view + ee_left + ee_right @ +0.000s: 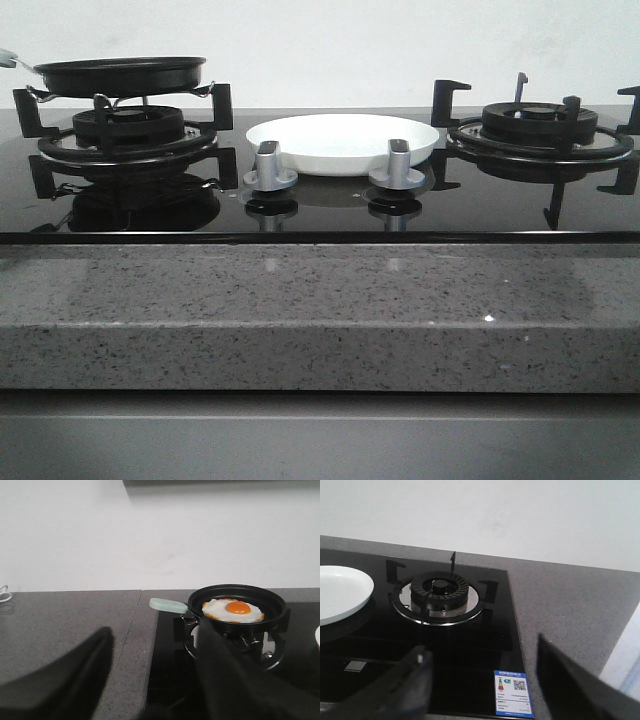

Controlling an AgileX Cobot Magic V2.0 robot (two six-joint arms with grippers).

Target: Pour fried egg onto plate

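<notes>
The fried egg (234,610), white with an orange yolk up, lies in a black frying pan (236,606) on the left burner; the pan (120,74) has a pale green handle (168,605). The white plate (342,142) sits on the hob between the two burners, and part of the plate (340,594) shows in the right wrist view. My left gripper (155,632) is open and hangs short of the pan handle, holding nothing. My right gripper (482,647) is open above the hob's front right corner, clear of the plate. Neither gripper shows in the front view.
Two silver knobs (270,167) (397,165) stand in front of the plate. The right burner (540,125) with black pan supports carries nothing. A blue and white label (513,700) is stuck on the glass hob. Grey speckled counter (320,310) surrounds the hob.
</notes>
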